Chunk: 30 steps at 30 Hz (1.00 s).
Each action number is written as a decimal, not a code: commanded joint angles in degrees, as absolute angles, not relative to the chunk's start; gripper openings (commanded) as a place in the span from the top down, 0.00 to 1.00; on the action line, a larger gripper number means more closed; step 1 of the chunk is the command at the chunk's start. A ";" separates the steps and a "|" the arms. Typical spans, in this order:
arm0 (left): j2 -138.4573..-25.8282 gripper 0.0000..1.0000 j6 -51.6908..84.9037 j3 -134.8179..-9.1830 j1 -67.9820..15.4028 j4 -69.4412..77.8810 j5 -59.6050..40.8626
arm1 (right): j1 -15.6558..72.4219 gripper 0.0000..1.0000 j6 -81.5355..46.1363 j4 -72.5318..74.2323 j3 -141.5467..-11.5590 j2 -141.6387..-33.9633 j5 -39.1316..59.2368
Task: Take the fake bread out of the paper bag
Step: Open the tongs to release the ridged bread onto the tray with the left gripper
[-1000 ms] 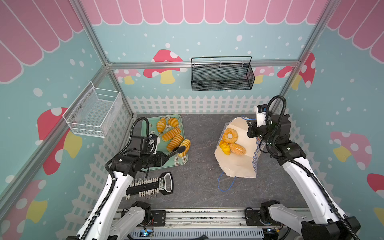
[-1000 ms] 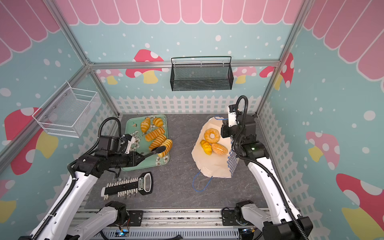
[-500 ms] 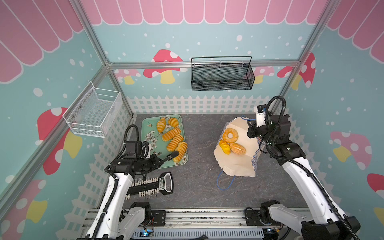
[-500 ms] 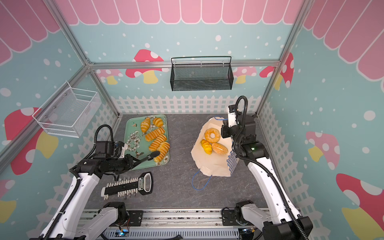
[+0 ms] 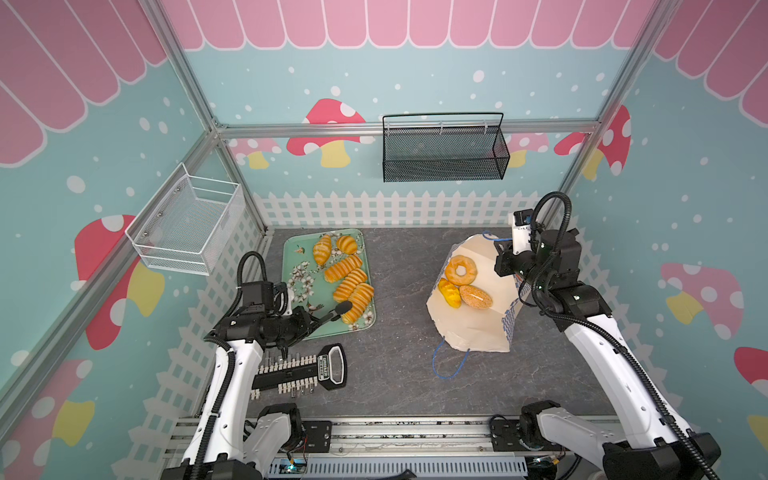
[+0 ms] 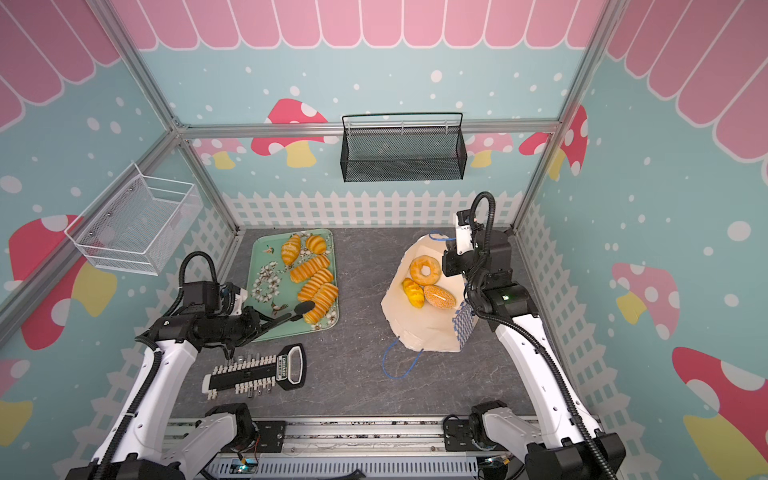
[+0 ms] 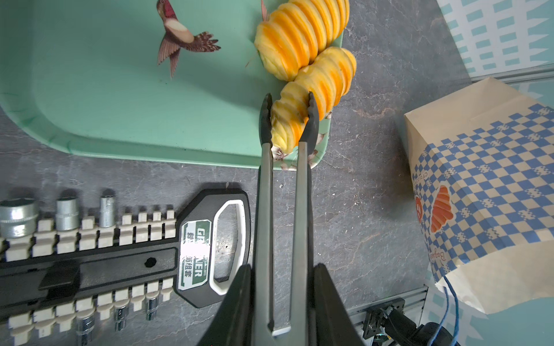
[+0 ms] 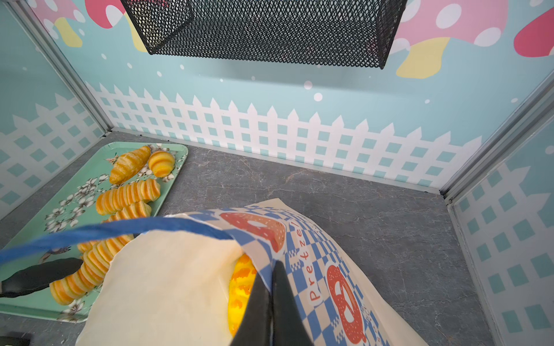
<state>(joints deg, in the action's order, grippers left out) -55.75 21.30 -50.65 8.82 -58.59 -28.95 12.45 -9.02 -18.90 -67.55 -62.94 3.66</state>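
Left claw [image 7: 281,271] clamps tongs [image 7: 265,209], tips straddle loaf [image 7: 290,119], tray [image 7: 120,119] corner; right claw [image 8: 272,287] pinches bag [image 8: 314,239] rim.

Bag [image 8: 180,284]: cut off by the frame edge in my right wrist view. Bread [image 8: 239,287] inside: mostly hidden behind paper. Socket rack [image 7: 90,269]: cut off, left wrist view.

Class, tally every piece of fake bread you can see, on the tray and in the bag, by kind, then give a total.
Ribbed long loaves: 3
Croissants: 2
Ring doughnut: 1
Speckled brown bun: 1
Yellow roll: 1
Total: 8
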 commanded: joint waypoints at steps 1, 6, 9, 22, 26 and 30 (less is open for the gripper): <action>-55.94 1.00 19.44 -50.42 10.18 -60.79 -30.34 | 12.74 1.00 -8.61 -17.02 -67.94 -62.06 4.07; -56.32 1.00 17.16 -53.76 11.85 -63.46 -28.60 | 12.79 1.00 -8.81 -16.74 -67.94 -62.20 4.66; -57.30 1.00 15.19 -56.45 11.95 -65.12 -27.28 | 12.74 1.00 -8.71 -16.74 -68.11 -62.23 4.84; -60.51 1.00 8.36 -62.40 11.36 -72.33 -29.37 | 12.74 1.00 -7.56 -16.71 -69.17 -63.02 5.98; -61.06 1.00 8.42 -63.61 11.35 -72.22 -32.29 | 12.74 1.00 -7.47 -16.75 -68.69 -62.58 6.30; -61.88 1.00 8.35 -65.71 11.34 -71.99 -34.43 | 12.74 1.00 -7.91 -16.18 -67.70 -61.88 7.07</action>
